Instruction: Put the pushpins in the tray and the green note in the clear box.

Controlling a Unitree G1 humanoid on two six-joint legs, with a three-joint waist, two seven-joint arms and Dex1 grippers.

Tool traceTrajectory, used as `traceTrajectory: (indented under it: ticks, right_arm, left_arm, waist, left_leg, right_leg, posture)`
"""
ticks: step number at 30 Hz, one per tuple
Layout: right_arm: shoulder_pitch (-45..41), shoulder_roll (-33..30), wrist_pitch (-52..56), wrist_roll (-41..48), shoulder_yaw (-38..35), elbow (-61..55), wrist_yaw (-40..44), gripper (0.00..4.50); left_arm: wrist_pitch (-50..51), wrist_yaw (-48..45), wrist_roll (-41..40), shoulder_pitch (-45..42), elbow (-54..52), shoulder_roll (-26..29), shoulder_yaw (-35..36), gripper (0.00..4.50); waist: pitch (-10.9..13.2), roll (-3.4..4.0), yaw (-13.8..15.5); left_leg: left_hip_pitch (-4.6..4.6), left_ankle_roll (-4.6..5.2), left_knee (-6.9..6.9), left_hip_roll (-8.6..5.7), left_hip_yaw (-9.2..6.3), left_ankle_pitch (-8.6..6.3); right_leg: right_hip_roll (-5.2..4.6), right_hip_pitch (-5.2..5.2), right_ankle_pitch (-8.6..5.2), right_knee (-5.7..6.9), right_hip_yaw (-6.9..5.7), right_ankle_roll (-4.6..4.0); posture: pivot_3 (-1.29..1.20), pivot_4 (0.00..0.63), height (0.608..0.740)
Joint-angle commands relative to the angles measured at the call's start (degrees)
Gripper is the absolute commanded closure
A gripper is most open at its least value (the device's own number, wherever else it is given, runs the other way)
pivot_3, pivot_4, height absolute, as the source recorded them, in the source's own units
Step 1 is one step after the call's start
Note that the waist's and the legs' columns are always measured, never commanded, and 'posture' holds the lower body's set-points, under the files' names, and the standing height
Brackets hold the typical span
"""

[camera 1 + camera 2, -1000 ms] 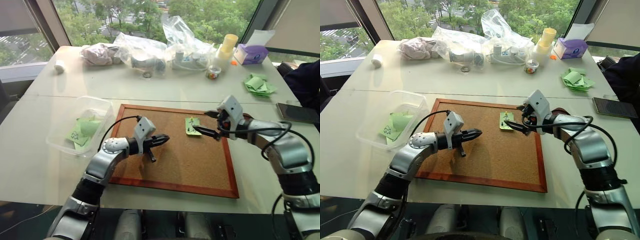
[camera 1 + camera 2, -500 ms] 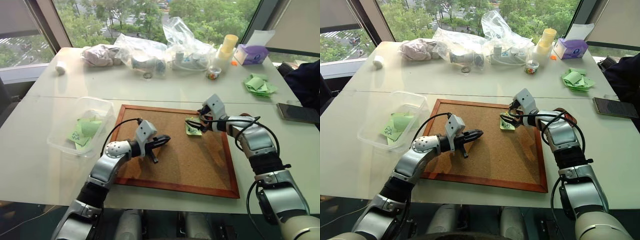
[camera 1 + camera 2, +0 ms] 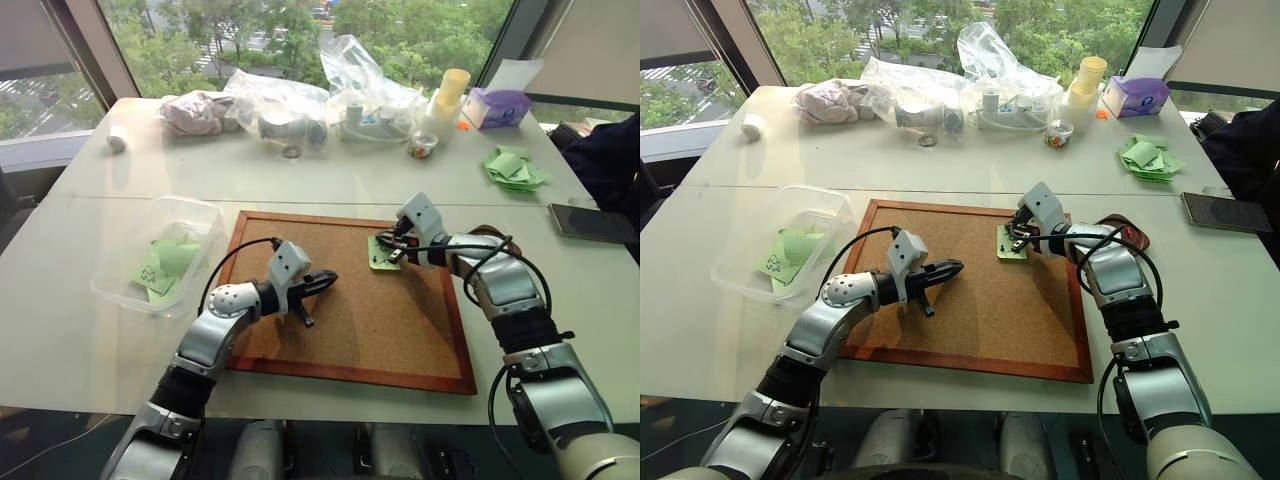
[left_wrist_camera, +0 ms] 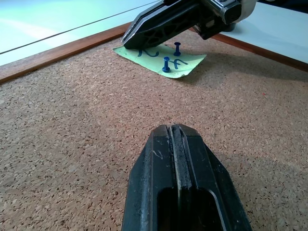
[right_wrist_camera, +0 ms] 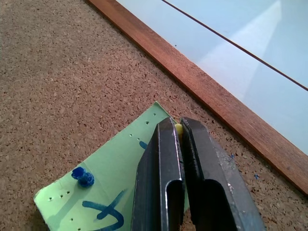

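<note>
The green note (image 5: 110,187) lies pinned on the cork board (image 3: 350,320), near its far right corner. My right gripper (image 5: 179,126) is down on the note's edge, shut on a small yellow pushpin (image 5: 178,129). A blue pushpin (image 5: 83,176) stands in the note; the left wrist view shows two blue pushpins (image 4: 166,65) there. My left gripper (image 3: 328,278) is shut and empty, hovering over the middle of the board and pointing toward the note. The tray (image 3: 1133,236) sits right of the board, partly behind my right arm. The clear box (image 3: 205,215) stands left of the board.
Green paper notes (image 3: 165,262) lie inside the clear box. Along the far side are wrinkly clear bags (image 3: 300,100), stacked cups (image 3: 448,95) and a purple tissue box (image 3: 503,105). A bunch of green slips (image 3: 518,168) and a phone (image 3: 593,222) lie at the right.
My right gripper came down and in over the green note, and its fingers went from open to shut on the yellow pushpin. The left gripper stayed where it was.
</note>
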Motion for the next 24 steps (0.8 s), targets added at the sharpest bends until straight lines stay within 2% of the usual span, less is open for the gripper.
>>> traceTrajectory:
  ticks: [1, 11, 18, 24]
  right_arm:
    - [0.00, -2.37, 1.04, 0.69, -3.07, -6.98, -0.08, 4.47]
    - [2.18, -7.69, 9.94, 4.79, -12.07, -19.37, -3.05, 4.47]
    - [5.21, -11.03, 10.86, 3.93, -19.30, -14.94, -7.42, 4.47]
    - [7.49, -12.38, 8.32, 2.75, -21.11, -8.14, -9.74, 4.47]
  left_arm:
    - [1.44, 0.00, 0.99, 1.65, 1.20, 0.43, -0.62, 4.50]
    - [2.95, 0.46, 0.97, 2.02, 1.50, -0.03, -0.68, 4.50]
    - [2.92, 0.55, 1.06, 2.04, 1.67, 0.02, -0.44, 4.50]
    - [2.68, 0.62, 1.10, 1.57, 2.06, -0.10, -0.25, 4.50]
  waist:
    - [0.00, 0.00, 0.02]
    - [-0.04, 0.08, -0.07]
    - [-0.07, 0.13, -0.07]
    - [-0.12, 0.21, -0.09]
  left_leg:
    - [-0.01, 0.00, 0.00, 0.00, 0.00, 0.00]
    - [0.04, 0.00, -0.01, 0.02, -0.06, -0.01]
    - [0.08, 0.02, -0.02, 0.01, -0.06, -0.01]
    - [0.11, 0.02, -0.02, 0.01, -0.05, -0.01]
  right_leg:
    - [0.00, -0.01, 0.00, 0.00, 0.00, 0.00]
    - [-0.01, 0.02, 0.00, 0.00, 0.01, 0.00]
    - [-0.02, 0.05, 0.00, -0.01, 0.02, 0.00]
    - [-0.02, 0.07, 0.00, -0.01, 0.02, -0.01]
  posture:
    - [0.00, 0.150, 0.740]
    - [0.00, 0.150, 0.740]
    - [0.00, 0.150, 0.740]
    - [0.00, 0.150, 0.740]
